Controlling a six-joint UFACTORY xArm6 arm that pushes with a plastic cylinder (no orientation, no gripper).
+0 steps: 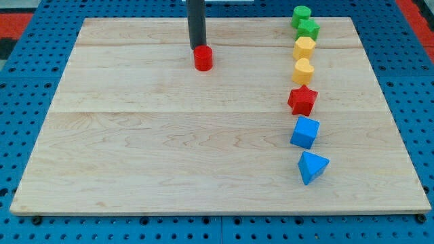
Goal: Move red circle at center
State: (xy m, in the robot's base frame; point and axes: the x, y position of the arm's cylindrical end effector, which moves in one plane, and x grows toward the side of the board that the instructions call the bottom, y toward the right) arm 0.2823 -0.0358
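Our tip [197,47] stands at the far side of the red circle [203,58], touching it or just short of it, near the middle of the surface's [169,156] top edge. We have no hand to open or close here, only the rod, so nothing is gripped.

We judge the push toward the centre is at its start: the red circle lies well above the middle of the surface. The tip already sits on the side away from the centre, so the next move calls for a steady push toward the bottom edge, bearing a little to the right, keeping the circle squarely before the tip so it does not slip aside.

Counting the others, all in a column near the right edge: two green blocks [302,13], two yellow blocks [304,47], one red star [302,100], two blue blocks [305,131].
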